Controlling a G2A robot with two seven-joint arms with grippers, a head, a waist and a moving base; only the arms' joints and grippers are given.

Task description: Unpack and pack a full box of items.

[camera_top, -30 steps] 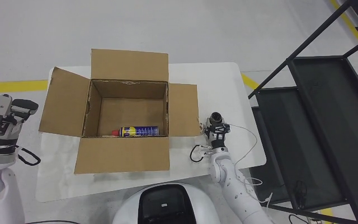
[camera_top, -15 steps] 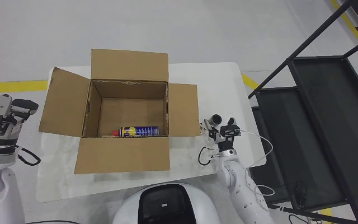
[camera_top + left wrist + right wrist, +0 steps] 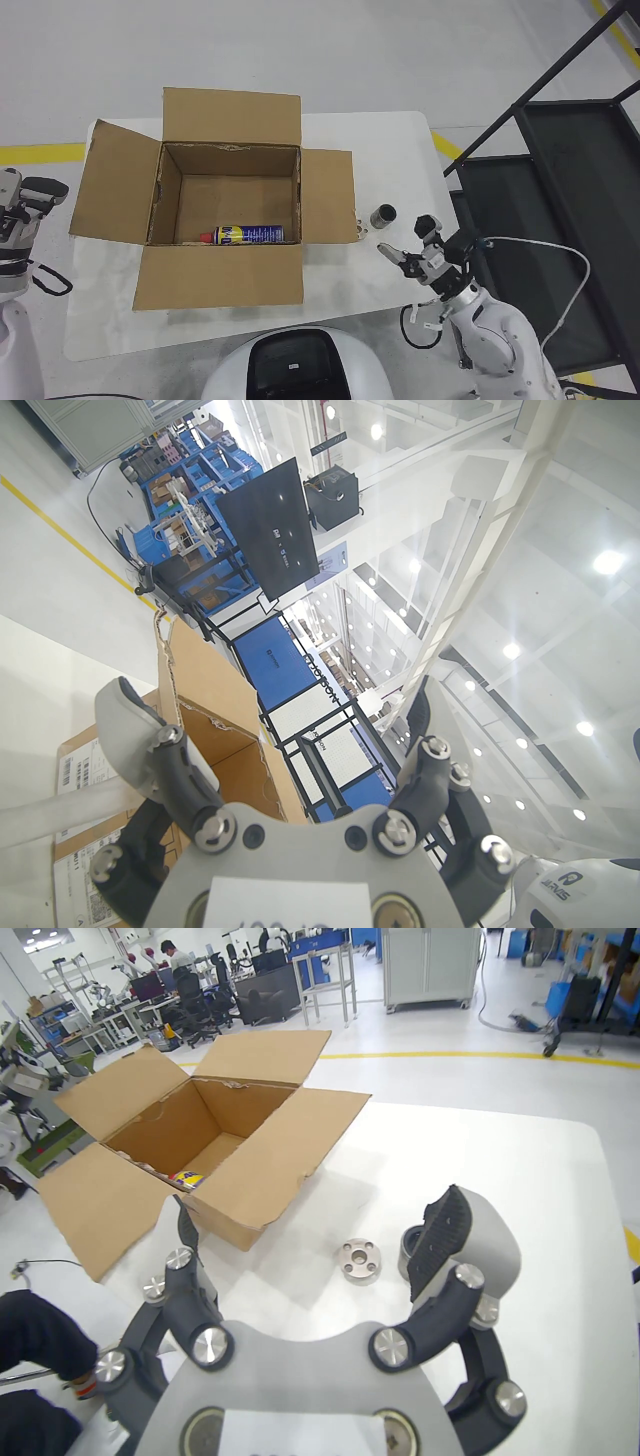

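Right of the box, the R gripper is backing off toward the robot, spread wide & holding nothing. A sec ago it was sitting right at the metal part; now the part is lying alone on the table, just beside the R flap. So that one is looking unpacked. A can is lying in the box by the near wall, so emptying isn't done yet. L gripper is hanging off the L table edge, wide too. White top past the part is giving room, but a black rack is standing close on the R.
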